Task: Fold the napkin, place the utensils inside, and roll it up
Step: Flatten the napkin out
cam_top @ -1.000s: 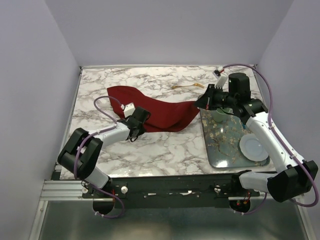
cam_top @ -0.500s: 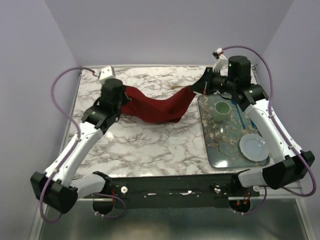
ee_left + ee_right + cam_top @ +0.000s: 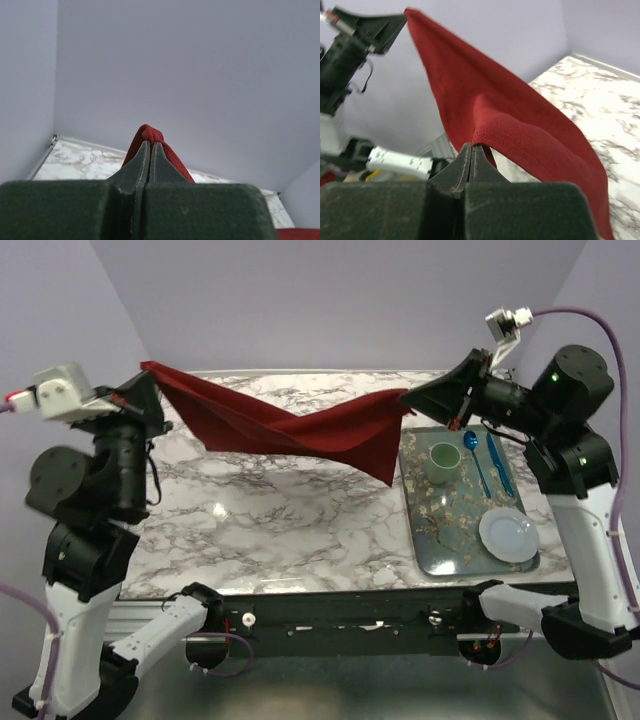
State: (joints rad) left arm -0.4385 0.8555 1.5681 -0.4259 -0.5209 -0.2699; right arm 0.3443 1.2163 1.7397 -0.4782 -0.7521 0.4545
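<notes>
Top external shows one dark red napkin (image 3: 300,430) lifted off the worktop (image 3: 280,530) and stretched in the air between the two arms. Its upper edge sags in the middle and one loose corner hangs low on the right, near the tray (image 3: 432,540). The left gripper (image 3: 148,378) is clenched on the cloth's left corner, and the right gripper (image 3: 408,400) is clenched on the right one. In both wrist views the dark fingers are pressed together with red fabric pinched at their tips. The hanging cloth screens the strip of marble behind it, so whatever lies on that far part of the worktop cannot be made out. The left wrist view catches only a small fold of the napkin above the fingertips and a piece in the lower right corner, with the rest cut off below the frame. In the right wrist view the far arm is blurred. On the one patterned tray stand one green cup (image 3: 445,460) and one white plate (image 3: 507,535). Two blue utensils lie beside the cup: a spoon (image 3: 472,452) and a longer piece (image 3: 498,465) whose kind is hard to tell.
</notes>
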